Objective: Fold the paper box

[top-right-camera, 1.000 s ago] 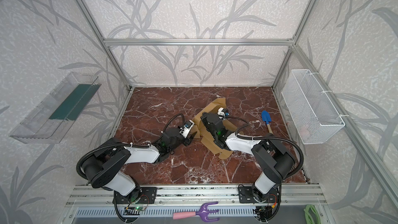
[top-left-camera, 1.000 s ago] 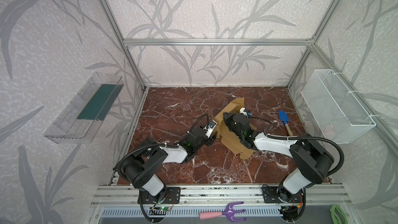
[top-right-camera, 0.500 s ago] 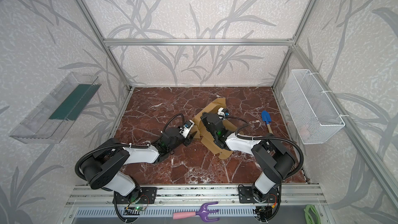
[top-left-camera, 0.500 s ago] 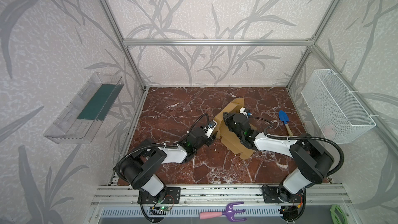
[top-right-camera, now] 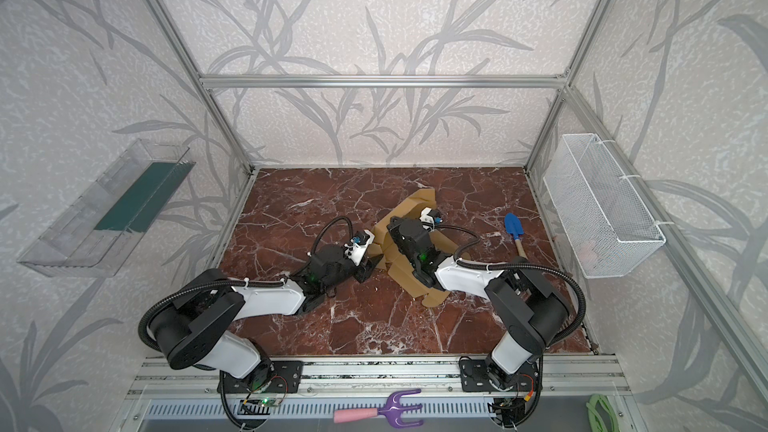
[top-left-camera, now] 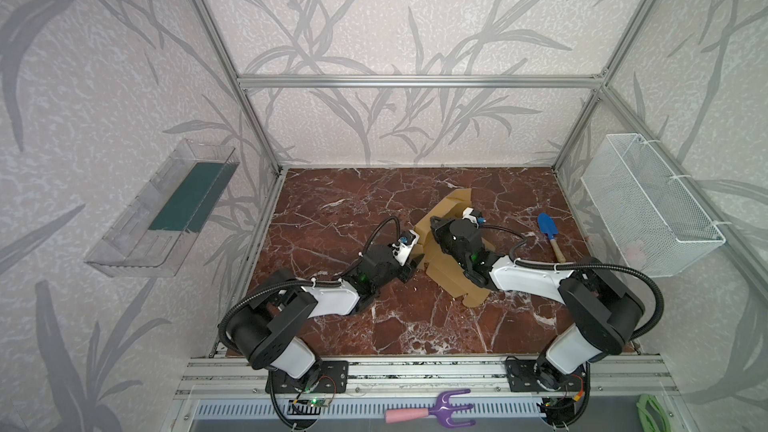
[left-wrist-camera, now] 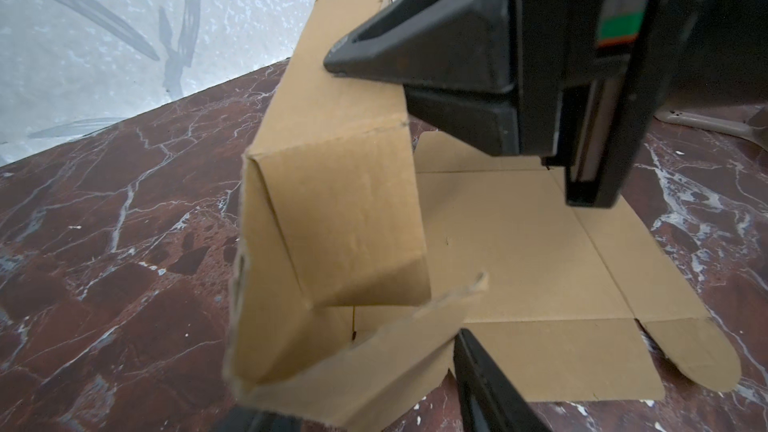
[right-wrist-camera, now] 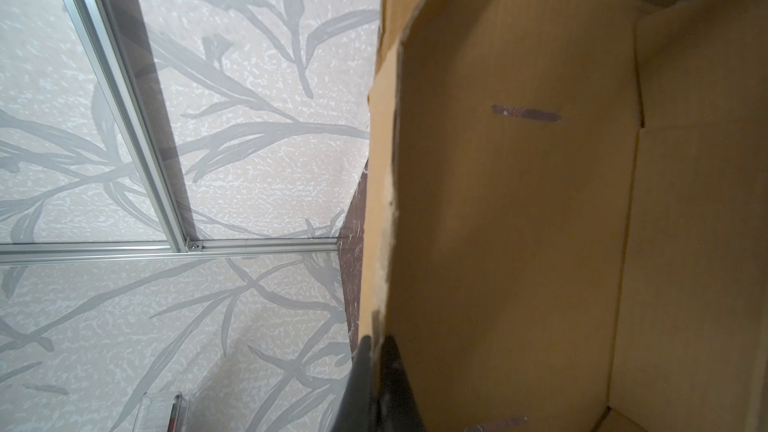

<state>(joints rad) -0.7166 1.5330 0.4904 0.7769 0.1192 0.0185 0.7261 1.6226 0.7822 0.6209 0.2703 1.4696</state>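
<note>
Paper box (top-left-camera: pixel 451 284) long axis far-to-near, slight diag.

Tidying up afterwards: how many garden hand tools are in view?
2. A blue trowel lies on the table, right of the paper box; a purple hand fork lies on the slotted front ledge, off the table. A cropped green item in the corner is unidentifiable.

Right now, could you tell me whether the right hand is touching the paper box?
Touching. In the right wrist view the right hand pinches the raised edge of the paper box.
</note>
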